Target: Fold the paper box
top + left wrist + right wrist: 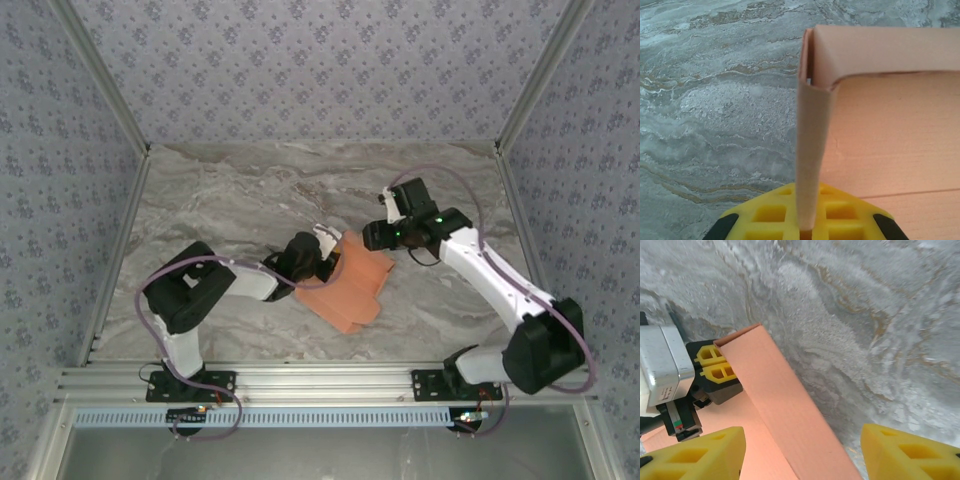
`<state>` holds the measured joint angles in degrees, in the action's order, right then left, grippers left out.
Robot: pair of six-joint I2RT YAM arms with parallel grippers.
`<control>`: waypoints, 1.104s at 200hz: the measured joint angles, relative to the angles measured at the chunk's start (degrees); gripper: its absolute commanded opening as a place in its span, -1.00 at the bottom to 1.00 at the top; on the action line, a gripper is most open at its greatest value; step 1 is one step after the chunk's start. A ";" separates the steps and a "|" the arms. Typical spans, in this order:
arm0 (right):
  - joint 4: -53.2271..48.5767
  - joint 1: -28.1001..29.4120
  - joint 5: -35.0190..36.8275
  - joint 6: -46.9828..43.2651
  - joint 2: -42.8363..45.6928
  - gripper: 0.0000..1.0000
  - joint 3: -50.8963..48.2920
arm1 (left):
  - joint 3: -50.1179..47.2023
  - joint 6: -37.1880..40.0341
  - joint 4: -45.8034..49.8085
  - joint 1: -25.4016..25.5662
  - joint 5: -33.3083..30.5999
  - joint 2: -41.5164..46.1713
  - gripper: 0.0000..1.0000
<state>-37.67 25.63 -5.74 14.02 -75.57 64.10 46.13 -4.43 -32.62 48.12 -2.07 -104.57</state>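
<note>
Tabletop (250, 190) of veined marble, patterned walls (300, 60)

Black base plates (190, 385) bolted onto the aluminium rail (330, 372). Above the rail's left end, the left arm (190, 295): bulky black joint housings with white links between. Same build for the right arm (490, 275) above the rail's right end, plus small green lights (437, 216) on the black wrist housing. Lilac-grey cable (460, 182) looped from each base at the rail and out along the links. On the left gripper (807, 227), yellow fingers (770, 216) moulded with square pockets, black at the outer corners. Same yellow waffle pattern on the right gripper (802, 455). Silver-grey block (662, 360) on the left gripper's body, with a small red-and-green mark (677, 422).
</note>
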 measured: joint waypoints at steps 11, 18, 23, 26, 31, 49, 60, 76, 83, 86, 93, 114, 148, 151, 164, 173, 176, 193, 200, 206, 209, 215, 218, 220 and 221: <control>-0.98 -1.11 0.50 0.04 2.47 0.30 0.13 | 2.29 0.55 5.99 -0.04 0.68 1.70 -0.95; -1.55 -1.81 0.72 0.02 3.87 0.31 0.22 | 4.52 1.05 11.19 -0.24 1.46 2.80 -0.95; -2.03 -2.36 1.05 0.04 4.87 0.31 0.31 | 5.97 1.53 14.25 -0.37 1.88 3.39 -0.95; -2.25 -2.64 1.11 0.02 5.33 0.31 0.35 | 7.02 1.66 16.35 -0.42 2.25 3.72 -0.95; -2.58 -3.10 1.36 0.04 6.08 0.31 0.44 | 8.92 2.16 20.11 -0.55 2.80 4.24 -0.95; -4.20 -4.57 2.64 0.07 8.07 0.31 0.74 | 14.84 3.65 31.52 -1.25 3.76 5.53 -0.95; -4.90 -5.18 3.52 0.07 8.61 0.31 0.79 | 18.45 4.46 38.73 -1.99 4.42 5.88 -0.94; -5.92 -5.68 4.48 0.07 8.76 0.31 0.76 | 23.41 5.84 48.57 -3.13 5.22 5.84 -0.92; -6.25 -5.84 4.68 0.09 8.76 0.31 0.76 | 25.64 6.54 53.02 -3.72 5.64 5.75 -0.90; -6.38 -5.88 4.76 0.09 8.76 0.31 0.74 | 26.49 6.80 54.69 -3.96 5.81 5.66 -0.90; -6.51 -5.90 4.94 0.09 8.83 0.31 0.66 | 28.63 7.50 58.53 -4.46 6.25 5.33 -0.89; -6.51 -5.88 4.92 0.28 9.09 0.31 -0.07 | 35.17 10.21 68.83 -5.88 7.50 2.73 -0.87; -6.40 -5.90 4.85 0.98 9.46 0.31 -2.25 | 44.19 14.91 80.89 -6.47 8.11 -5.22 -0.87; -6.36 -5.90 4.85 1.09 9.51 0.31 -2.49 | 44.87 15.34 81.74 -6.47 8.11 -6.05 -0.87; -6.29 -5.90 4.79 1.40 9.75 0.31 -3.56 | 48.06 16.94 85.35 -6.43 8.09 -9.57 -0.86; -6.25 -5.90 4.70 1.57 9.94 0.31 -4.31 | 49.94 18.01 87.30 -6.36 8.09 -11.76 -0.86; -6.32 -5.90 4.68 1.62 9.99 0.31 -4.48 | 50.66 18.43 88.02 -6.34 8.09 -12.57 -0.86; -6.29 -5.90 4.68 1.64 10.19 0.31 -5.29 | 55.12 20.61 92.21 -6.05 8.04 -16.76 -0.82; -6.29 -5.90 4.68 1.68 10.23 0.31 -5.40 | 56.87 21.42 93.39 -5.77 8.02 -18.25 -0.79; -6.27 -5.90 4.68 1.77 10.25 0.31 -5.40 | 57.64 21.94 93.83 -5.55 8.02 -18.99 -0.77; -6.25 -5.90 4.70 1.81 10.25 0.31 -5.40 | 57.92 22.05 94.09 -5.42 8.02 -19.28 -0.76; -6.16 -5.90 4.70 1.84 10.29 0.31 -5.42 | 58.36 22.47 94.71 -5.20 7.98 -19.67 -0.75; -6.01 -5.90 4.70 1.84 10.32 0.31 -5.53 | 59.63 22.93 96.32 -5.05 7.80 -20.50 -0.75; -5.81 -5.90 4.70 1.84 10.36 0.31 -5.62 | 60.94 22.97 97.94 -4.92 7.58 -21.03 -0.75; -5.79 -5.90 4.70 1.86 10.36 0.31 -5.68 | 61.35 23.06 98.36 -4.87 7.54 -21.27 -0.75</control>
<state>-43.46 19.73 -1.04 15.88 -65.21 58.41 107.48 18.63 65.73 43.24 5.48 -125.84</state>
